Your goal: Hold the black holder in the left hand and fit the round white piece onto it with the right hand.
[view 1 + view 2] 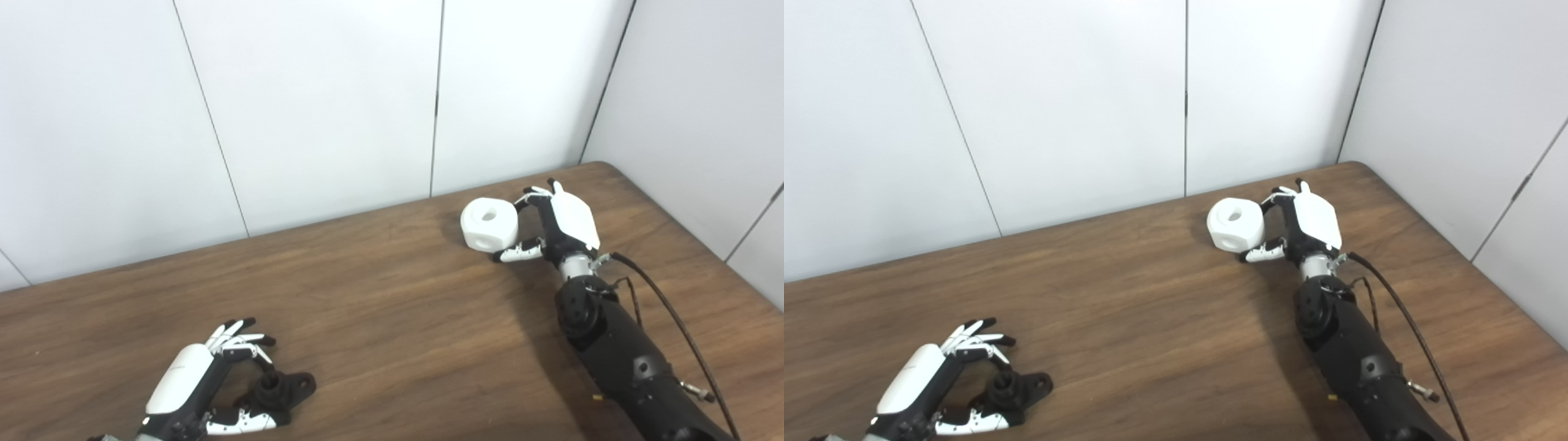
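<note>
While I watch from the two head cameras, my left hand (205,383) rests low on the brown wooden table (392,318), near its front edge and toward the left side. Its fingers (236,334) are curved and a little apart from each other, reaching over the small black plastic holder (283,388), and the thumb lies along the near side of it. The holder sits on the surface between fingers and thumb, with a short round post standing up and a flat lobe with a hole pointing to the right. I cannot tell if the fingers really press on it or only stand around it.

My right hand (1301,223) is far away from the left one, near the back edge of the table and toward the back right corner. It is beside the round white piece (1235,226), a chunky plastic block with a hole on top and another on its side. The fingers curl around the far side of this piece and the thumb reaches under the near side, touching it. The piece seems to stay on the surface, but I cannot say this with certainty.

Behind the table stand plain white wall panels (306,110).
</note>
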You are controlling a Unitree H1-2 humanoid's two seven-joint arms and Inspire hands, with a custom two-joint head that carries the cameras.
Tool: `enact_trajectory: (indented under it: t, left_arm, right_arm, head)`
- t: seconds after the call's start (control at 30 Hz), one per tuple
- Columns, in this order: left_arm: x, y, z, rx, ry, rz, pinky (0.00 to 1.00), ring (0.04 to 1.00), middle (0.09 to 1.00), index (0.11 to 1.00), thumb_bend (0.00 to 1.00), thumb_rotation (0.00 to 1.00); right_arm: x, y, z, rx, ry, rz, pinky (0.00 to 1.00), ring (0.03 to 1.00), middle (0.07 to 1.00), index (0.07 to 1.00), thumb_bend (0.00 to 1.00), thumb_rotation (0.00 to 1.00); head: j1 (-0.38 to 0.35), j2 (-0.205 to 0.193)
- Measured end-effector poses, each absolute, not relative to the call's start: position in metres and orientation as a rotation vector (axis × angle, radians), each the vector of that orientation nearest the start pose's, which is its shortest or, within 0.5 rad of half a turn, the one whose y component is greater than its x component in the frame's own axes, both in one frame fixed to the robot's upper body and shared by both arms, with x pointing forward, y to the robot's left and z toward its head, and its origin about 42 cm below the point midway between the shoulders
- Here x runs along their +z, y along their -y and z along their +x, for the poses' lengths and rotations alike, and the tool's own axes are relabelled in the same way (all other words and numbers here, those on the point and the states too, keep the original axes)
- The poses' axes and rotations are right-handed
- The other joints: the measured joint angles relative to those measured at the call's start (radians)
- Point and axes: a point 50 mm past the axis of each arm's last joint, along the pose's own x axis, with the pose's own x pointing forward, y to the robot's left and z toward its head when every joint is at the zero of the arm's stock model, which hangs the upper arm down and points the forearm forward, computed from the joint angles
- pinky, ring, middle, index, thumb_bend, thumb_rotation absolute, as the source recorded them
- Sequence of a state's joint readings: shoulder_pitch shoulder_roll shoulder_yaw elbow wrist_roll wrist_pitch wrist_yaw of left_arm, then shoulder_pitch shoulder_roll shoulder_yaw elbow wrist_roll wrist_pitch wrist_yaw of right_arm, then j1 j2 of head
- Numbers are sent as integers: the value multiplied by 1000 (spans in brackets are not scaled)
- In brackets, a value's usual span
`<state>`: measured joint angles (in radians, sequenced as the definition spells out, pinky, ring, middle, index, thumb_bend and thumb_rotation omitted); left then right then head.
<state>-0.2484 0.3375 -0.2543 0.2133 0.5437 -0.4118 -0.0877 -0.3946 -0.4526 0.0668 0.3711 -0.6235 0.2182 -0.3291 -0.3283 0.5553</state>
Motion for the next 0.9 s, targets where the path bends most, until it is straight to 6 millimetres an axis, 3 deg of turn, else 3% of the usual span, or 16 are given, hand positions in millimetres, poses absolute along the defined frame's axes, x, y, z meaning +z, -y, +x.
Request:
enact_trajectory:
  t: [0.07, 0.23, 0.47, 0.9]
  left_arm:
    - [125, -232, 348, -503, 401, 895, 1000, 953, 780, 481, 522, 44]
    - [125, -232, 348, -503, 402, 895, 1000, 954, 783, 481, 522, 45]
    - [125, -233, 348, -501, 400, 895, 1000, 954, 781, 481, 522, 44]
    - [125, -233, 348, -498, 399, 895, 1000, 949, 780, 481, 522, 44]
  right_arm:
    - [171, 370, 405, -420, -6, -1129, 935, 983, 842, 581, 810, 347]
    - [164, 368, 402, -404, -25, -1155, 917, 977, 840, 594, 904, 392]
    - [162, 368, 401, -398, -57, -1183, 892, 990, 862, 631, 938, 447]
    - [163, 368, 402, -392, -63, -1183, 889, 1000, 863, 659, 969, 418]
  head:
    - [0, 0]
    - [3, 0]
    - [5, 0]
    - [3, -5]
